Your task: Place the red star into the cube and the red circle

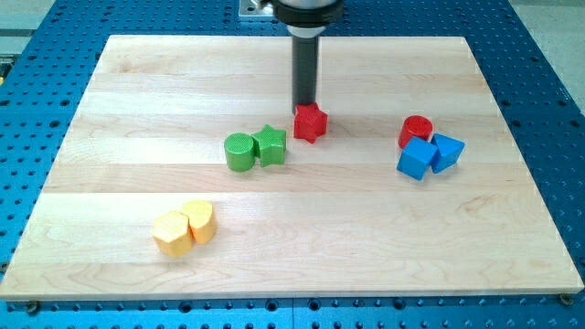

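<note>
The red star [311, 122] lies a little above the board's middle. My tip [303, 105] stands right behind it, at its upper left edge, touching or nearly touching. The red circle [415, 131] sits to the view's right, with the blue cube [417, 158] just below it and touching it. A second blue block [446, 151], wedge-like, leans against the cube's right side. The red star is well left of this group, with bare board between them.
A green cylinder [239, 151] and a green star [270, 145] sit together left of the red star. Two yellow blocks [172, 232] [200, 220] lie at the lower left. The wooden board [292, 265] is ringed by a blue perforated table.
</note>
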